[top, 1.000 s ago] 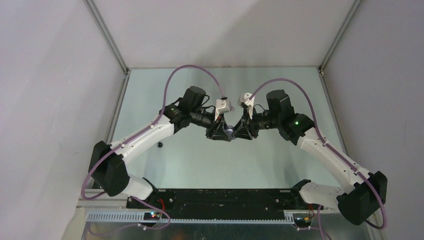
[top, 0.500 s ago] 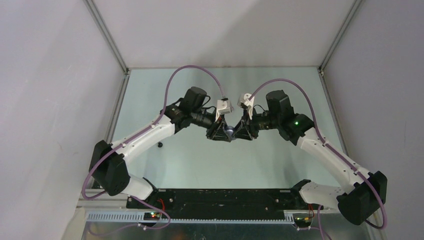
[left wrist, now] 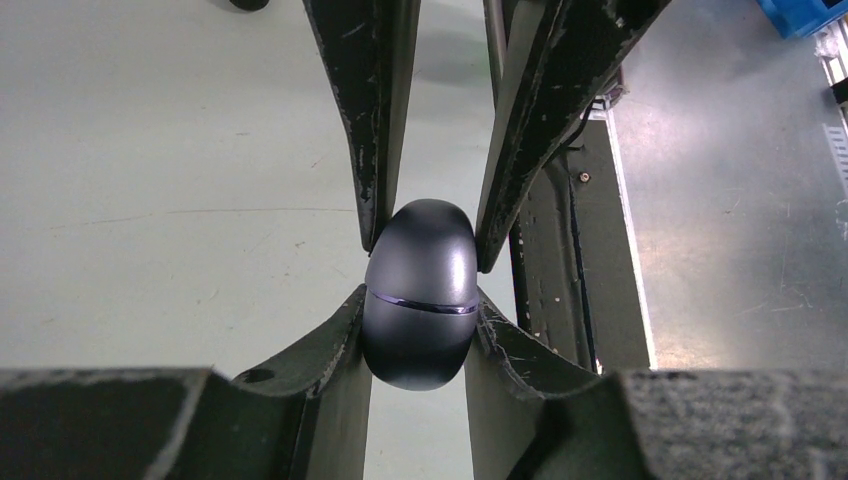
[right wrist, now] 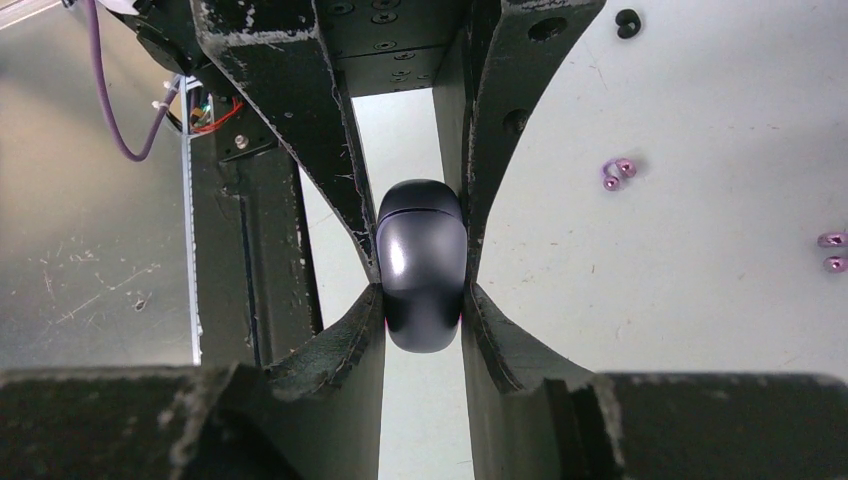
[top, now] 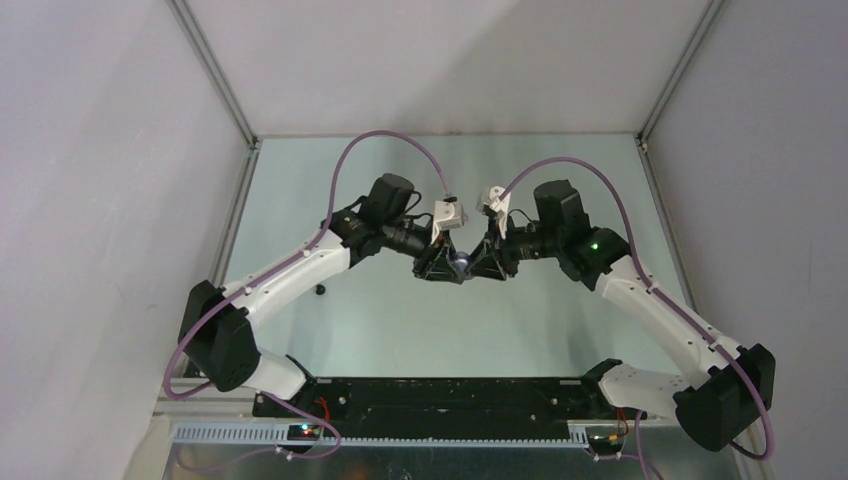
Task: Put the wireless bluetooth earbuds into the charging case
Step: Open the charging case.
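Note:
A dark oval charging case [top: 460, 263] hangs above the middle of the table, its lid seam closed. My left gripper [top: 441, 263] and right gripper [top: 481, 262] meet nose to nose and each is shut on one end of it. The left wrist view shows the case [left wrist: 420, 295] pinched by my left gripper [left wrist: 420, 300], with the right arm's fingers [left wrist: 372, 120] clamping its far end. My right gripper [right wrist: 424, 292] pinches the case [right wrist: 420, 265] the same way. Two pale purple earbuds [right wrist: 613, 175] [right wrist: 833, 250] and a black earbud [right wrist: 628, 22] lie loose on the table.
A small black object [top: 320, 290] lies on the table beside the left arm. The black base rail [top: 430, 395] runs along the near edge. Grey walls close in the table on the left, right and back.

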Robot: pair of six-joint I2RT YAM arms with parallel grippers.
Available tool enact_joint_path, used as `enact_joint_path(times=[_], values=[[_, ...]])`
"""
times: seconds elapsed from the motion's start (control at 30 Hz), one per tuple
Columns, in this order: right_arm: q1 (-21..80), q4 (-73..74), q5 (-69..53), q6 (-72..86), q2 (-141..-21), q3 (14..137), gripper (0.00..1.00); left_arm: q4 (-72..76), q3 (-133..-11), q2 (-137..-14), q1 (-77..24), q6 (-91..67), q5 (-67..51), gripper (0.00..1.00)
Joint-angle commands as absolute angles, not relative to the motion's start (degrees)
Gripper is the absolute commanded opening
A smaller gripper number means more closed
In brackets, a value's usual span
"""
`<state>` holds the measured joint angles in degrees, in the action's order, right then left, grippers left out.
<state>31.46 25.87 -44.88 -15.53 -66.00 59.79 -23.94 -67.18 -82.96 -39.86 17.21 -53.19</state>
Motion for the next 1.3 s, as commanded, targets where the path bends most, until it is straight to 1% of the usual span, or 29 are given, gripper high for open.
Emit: enact_joint_path(times=[0.0, 0.23, 0.37, 0.57, 0.63, 0.7, 0.87, 0.97, 1.1, 1.17, 1.27], values=[[29.7, 23.06, -40.53, -17.05, -63.62, 60.27, 0.34, -26.79, -68.62, -82.71, -40.74, 19.03, -55.97, 0.0], [28.9, 23.5, -40.34, -17.73, -62.47, 60.22, 0.36, -27.24, -68.74, -82.8, -40.72, 19.26, -56.14, 0.0], [28.66, 23.7, -40.41, -18.0, -62.41, 60.28, 0.4, -27.33, -68.81, -82.81, -40.74, 19.43, -56.1, 0.0], [28.6, 24.0, -40.35, -18.51, -62.25, 60.25, 0.5, -27.41, -68.8, -82.87, -40.69, 19.49, -56.05, 0.0], [28.65, 24.1, -40.34, -18.68, -62.07, 60.21, 0.54, -27.42, -68.82, -82.85, -40.69, 19.61, -55.92, 0.0], [28.65, 24.16, -40.3, -18.83, -61.71, 60.23, 0.6, -27.42, -68.82, -82.89, -40.62, 19.62, -55.89, 0.0], [28.56, 24.02, -39.62, -19.04, -60.67, 60.26, 0.66, -27.39, -68.79, -82.92, -40.14, 19.67, -55.81, 0.0], [27.94, 22.8, -39.1, -18.11, -59.48, 60.29, 0.72, -27.65, -68.94, -82.21, -38.79, 20.04, -55.65, 0.0], [25.07, 18.7, -38.84, -14.67, -58.77, 60.23, 0.77, -27.49, -68.55, -80.72, -36.43, 20.04, -55.57, 0.0], [23.61, 16.37, -36.7, -12.45, -59.83, 60.63, 0.8, -27.45, -68.46, -80.02, -35.09, 20.25, -55.53, 0.0], [22.14, 14.92, -30.18, -9.33, -63.58, 63.21, 0.83, -27.77, -68.52, -78.63, -32.93, 20.69, -55.5, 0.0]])
